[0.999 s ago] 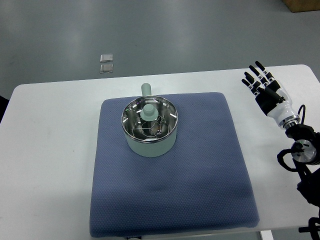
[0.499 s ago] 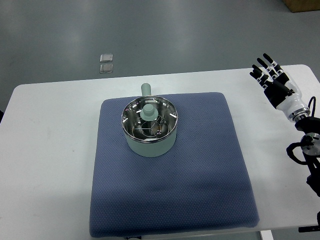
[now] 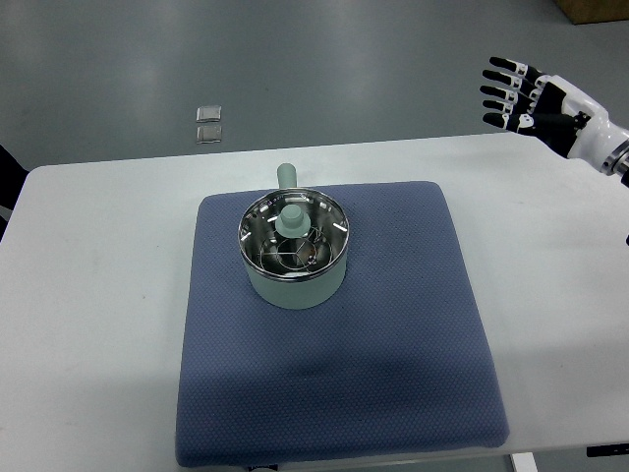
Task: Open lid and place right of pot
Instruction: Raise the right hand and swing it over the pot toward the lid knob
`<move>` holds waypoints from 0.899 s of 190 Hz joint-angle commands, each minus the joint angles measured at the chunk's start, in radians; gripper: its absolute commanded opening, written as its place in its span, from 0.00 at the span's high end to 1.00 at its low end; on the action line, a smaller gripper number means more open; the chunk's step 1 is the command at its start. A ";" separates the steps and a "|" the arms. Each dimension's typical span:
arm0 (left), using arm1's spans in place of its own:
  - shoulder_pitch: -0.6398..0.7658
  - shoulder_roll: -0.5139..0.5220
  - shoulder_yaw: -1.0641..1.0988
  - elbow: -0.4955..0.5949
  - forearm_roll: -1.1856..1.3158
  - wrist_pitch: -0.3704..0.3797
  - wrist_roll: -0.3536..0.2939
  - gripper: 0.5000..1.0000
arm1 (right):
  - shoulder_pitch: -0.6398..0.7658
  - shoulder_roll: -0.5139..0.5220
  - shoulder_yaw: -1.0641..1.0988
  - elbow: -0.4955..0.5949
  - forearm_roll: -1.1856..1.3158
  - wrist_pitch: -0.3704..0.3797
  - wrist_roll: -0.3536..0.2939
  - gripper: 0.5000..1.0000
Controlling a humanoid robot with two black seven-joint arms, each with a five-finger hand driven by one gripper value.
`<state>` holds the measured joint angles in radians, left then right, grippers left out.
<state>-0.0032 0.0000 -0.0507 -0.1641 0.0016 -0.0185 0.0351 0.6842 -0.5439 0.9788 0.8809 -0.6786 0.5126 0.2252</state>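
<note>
A blue mat covers the middle of the white table, reaching almost to its near edge. On the mat's far half stands the pale green pot, its glass lid on top with a green knob at the centre and the pot's handle pointing away. Well to the right and beyond the table's far edge, the right hand hangs with fingers spread, holding nothing. Two small clear squares lie on the grey floor beyond.
</note>
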 commanded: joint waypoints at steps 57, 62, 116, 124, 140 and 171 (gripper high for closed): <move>0.000 0.000 0.000 0.000 0.000 0.000 0.000 0.00 | 0.317 -0.174 -0.476 0.190 -0.048 -0.017 0.080 0.16; 0.000 0.000 0.000 0.000 0.000 0.000 0.000 0.00 | 0.376 -0.183 -0.548 0.207 -0.068 -0.029 0.105 0.16; 0.000 0.000 0.000 0.000 0.000 0.000 0.000 0.00 | 0.693 -0.148 -0.991 0.236 -0.211 -0.282 0.198 0.17; 0.000 0.000 0.000 0.000 0.000 -0.001 0.000 0.00 | 0.732 -0.126 -1.040 0.242 -0.228 -0.319 0.204 0.17; 0.000 0.000 0.000 0.000 0.000 0.000 0.000 0.00 | 0.808 -0.088 -1.160 0.260 -0.248 -0.394 0.210 0.17; 0.000 0.000 0.000 0.000 0.000 0.000 0.000 0.00 | 0.929 0.015 -1.342 0.293 -0.249 -0.488 0.210 0.17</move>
<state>-0.0033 0.0000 -0.0507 -0.1642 0.0016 -0.0186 0.0352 1.5442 -0.5956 -0.2535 1.1600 -0.9262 0.0802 0.4357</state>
